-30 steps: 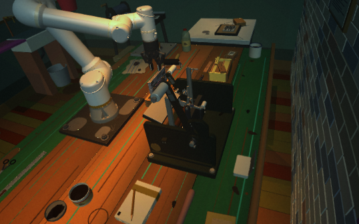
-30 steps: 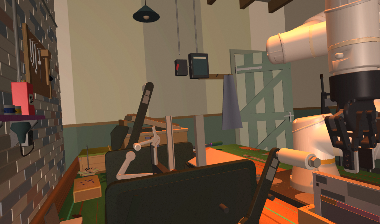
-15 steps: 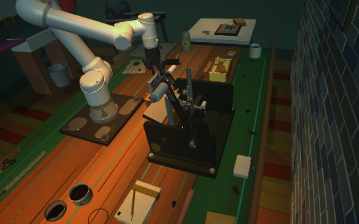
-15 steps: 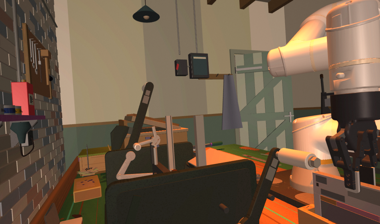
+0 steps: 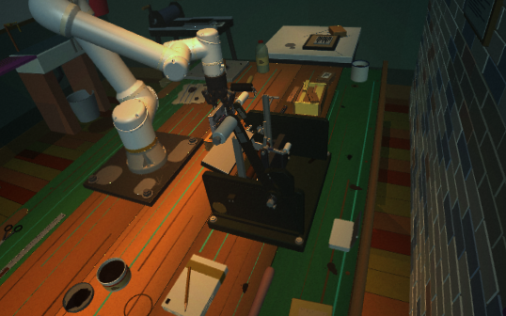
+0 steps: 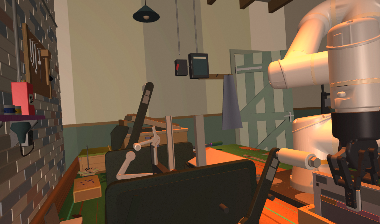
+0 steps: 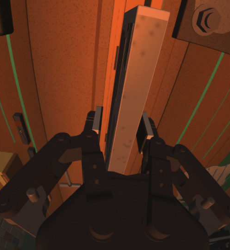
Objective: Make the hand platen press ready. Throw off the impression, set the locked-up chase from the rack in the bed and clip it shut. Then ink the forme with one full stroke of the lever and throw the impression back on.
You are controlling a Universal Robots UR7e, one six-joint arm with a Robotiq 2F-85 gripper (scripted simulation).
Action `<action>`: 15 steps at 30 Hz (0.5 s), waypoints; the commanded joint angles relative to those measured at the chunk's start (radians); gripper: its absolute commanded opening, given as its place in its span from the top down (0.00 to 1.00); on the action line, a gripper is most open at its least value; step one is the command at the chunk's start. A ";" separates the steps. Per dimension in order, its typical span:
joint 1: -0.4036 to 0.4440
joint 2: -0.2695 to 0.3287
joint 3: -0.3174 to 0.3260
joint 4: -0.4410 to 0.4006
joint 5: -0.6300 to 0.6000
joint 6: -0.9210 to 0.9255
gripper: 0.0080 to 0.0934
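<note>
Behind the black platen press (image 5: 263, 188), on the side toward the robot's base, the locked-up chase (image 6: 350, 189) stands on edge in its wooden rack (image 6: 311, 214), and my open gripper (image 7: 120, 127) straddles the chase's top bar (image 7: 135, 88) and holds nothing. The press's long lever (image 6: 142, 111) leans up and back. A second dark arm with a pale roller handle (image 6: 294, 157) rises at the press's near end, close beside the gripper. The press bed is hidden behind the dark body.
The roller handle sits just left of my fingers in the second side camera. The robot base (image 5: 141, 150) stands behind. Ink tins (image 5: 113, 272), a notepad (image 5: 195, 287) and a white block (image 5: 342, 234) lie on the bench past the press.
</note>
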 commanded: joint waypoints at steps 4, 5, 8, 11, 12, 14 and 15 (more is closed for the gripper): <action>0.000 0.008 0.006 -0.016 0.000 0.000 0.58; 0.000 0.009 0.007 -0.018 0.000 0.000 0.58; 0.000 0.012 0.010 -0.024 0.000 0.000 0.58; 0.000 0.013 0.010 -0.025 0.000 0.000 0.58; 0.000 0.013 0.011 -0.025 0.000 0.000 0.58; 0.000 0.013 0.011 -0.026 0.000 0.000 0.58; 0.000 0.013 0.011 -0.026 0.000 0.000 0.58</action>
